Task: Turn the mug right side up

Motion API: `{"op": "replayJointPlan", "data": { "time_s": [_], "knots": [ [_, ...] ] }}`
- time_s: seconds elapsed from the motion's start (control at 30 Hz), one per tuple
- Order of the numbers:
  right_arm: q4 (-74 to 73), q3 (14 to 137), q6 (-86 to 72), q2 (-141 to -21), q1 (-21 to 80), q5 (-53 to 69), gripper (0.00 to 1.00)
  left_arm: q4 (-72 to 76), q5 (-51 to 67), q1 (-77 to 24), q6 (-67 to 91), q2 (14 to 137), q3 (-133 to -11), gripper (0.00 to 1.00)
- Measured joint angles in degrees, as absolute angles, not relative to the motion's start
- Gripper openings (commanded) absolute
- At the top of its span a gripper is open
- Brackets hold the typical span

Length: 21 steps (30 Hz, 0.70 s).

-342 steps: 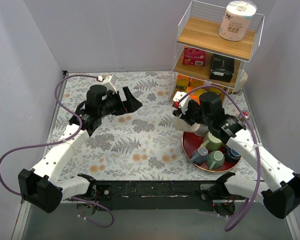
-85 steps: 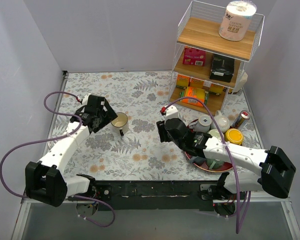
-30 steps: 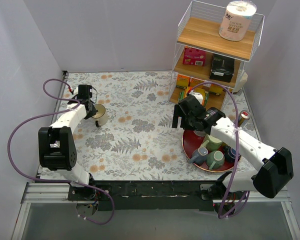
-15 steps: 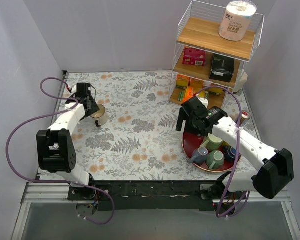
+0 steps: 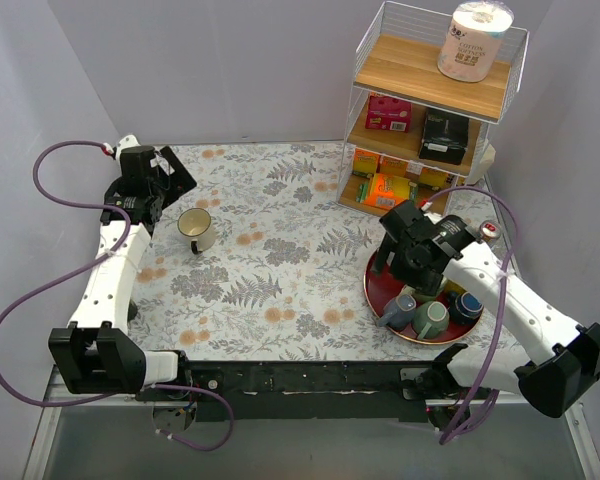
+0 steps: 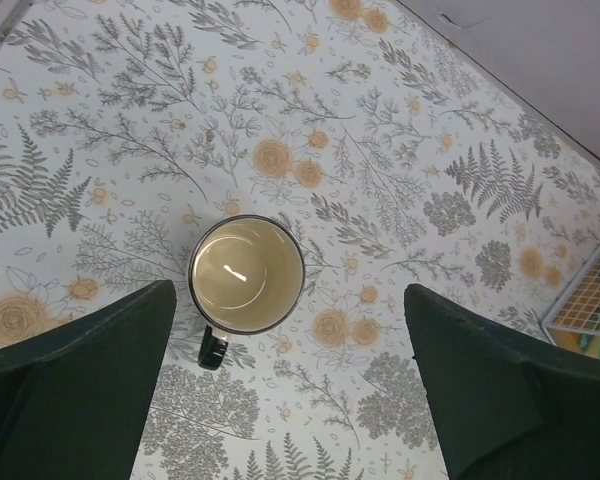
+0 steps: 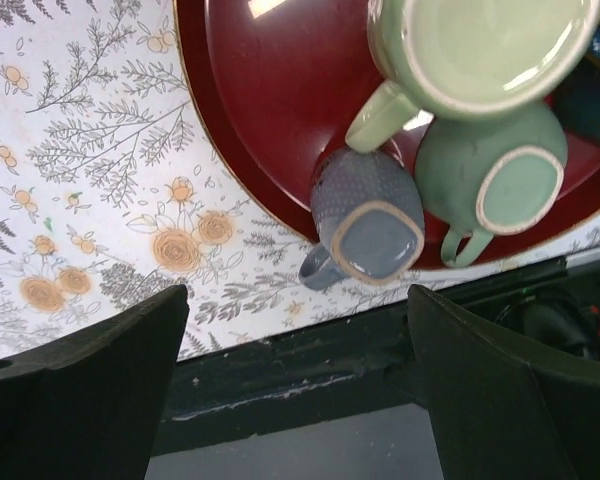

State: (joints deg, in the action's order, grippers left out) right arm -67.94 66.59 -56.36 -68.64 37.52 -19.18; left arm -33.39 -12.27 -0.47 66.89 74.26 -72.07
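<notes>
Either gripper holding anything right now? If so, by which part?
Nothing is held. The left gripper is open above the upright cream mug, which stands free of its fingers; the right gripper is open above the red tray, empty.

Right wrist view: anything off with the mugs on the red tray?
Some sit bottom up: a blue-grey speckled mug at the rim of the round dark red tray, handle sticking past it, and a darker green mug beside it. The pale green mug next to them is bottom up too.
</notes>
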Motion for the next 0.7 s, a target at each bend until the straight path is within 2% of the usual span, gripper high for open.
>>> {"op": "replayJointPlan", "data": {
  "time_s": [0.17, 0.37, 0.53, 0.7],
  "knots": [
    [-70.6, 65.1, -64.5, -64.9, 37.5, -15.6, 0.84, -33.4, -9.7, -0.5, 69.3, 74.0, -72.1, 0.98],
    [-71.0, 56.6, -76.2, -58.3, 37.5, -14.0, 0.80, -33.1, -6.2, -0.5, 72.9, 73.9, -71.7, 0.98],
    [-70.1, 54.5, -81.5, -60.1, 37.5, -14.0, 0.77, -32.5, -1.9, -0.5, 75.5, 73.4, -70.9, 0.98],
    [-68.6, 54.3, -85.5, -62.6, 37.6, -14.0, 0.70, -32.0, 4.1, -0.5, 76.9, 73.6, -70.9, 0.98]
  ]
}}
